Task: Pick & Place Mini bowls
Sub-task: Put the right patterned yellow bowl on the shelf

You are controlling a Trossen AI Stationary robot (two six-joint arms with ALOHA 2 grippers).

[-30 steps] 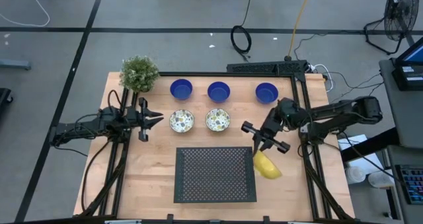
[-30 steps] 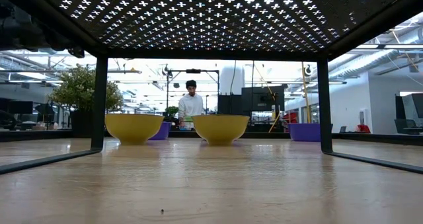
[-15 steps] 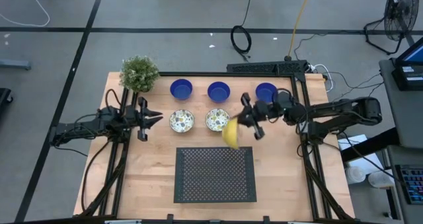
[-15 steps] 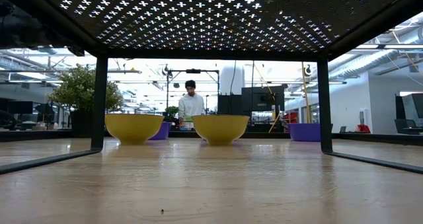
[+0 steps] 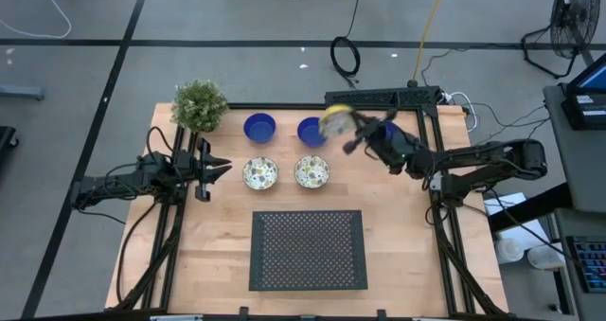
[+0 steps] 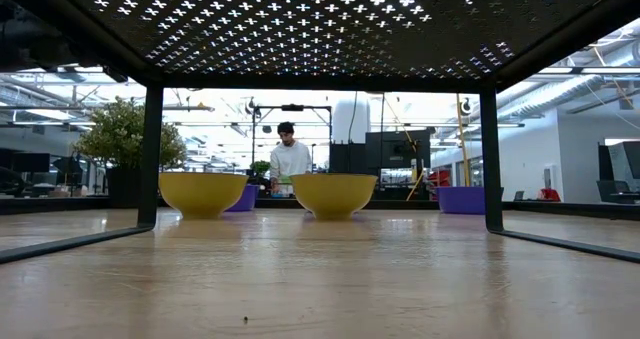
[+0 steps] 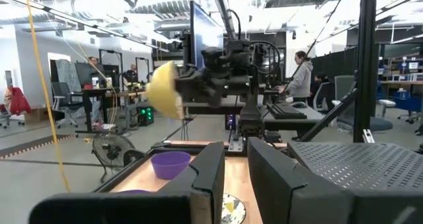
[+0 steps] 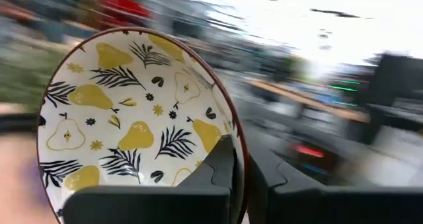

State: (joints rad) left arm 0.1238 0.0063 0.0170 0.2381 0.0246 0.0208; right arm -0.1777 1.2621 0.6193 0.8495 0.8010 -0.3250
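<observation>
Above the blue bowls (image 5: 259, 127), right gripper (image 5: 348, 130) jaws clamp a patterned bowl (image 5: 334, 122); left jaws slightly apart.

R gripper (image 5: 352, 130) clamped, raised far side; L gripper (image 5: 220, 169) parked left

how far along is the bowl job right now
Done: two patterned bowls sit in a row in front of the blue bowls. In hand: the right gripper is shut on a third patterned bowl, held high near the blue row. Left: setting it down. The left gripper waits beside the patterned row.
</observation>
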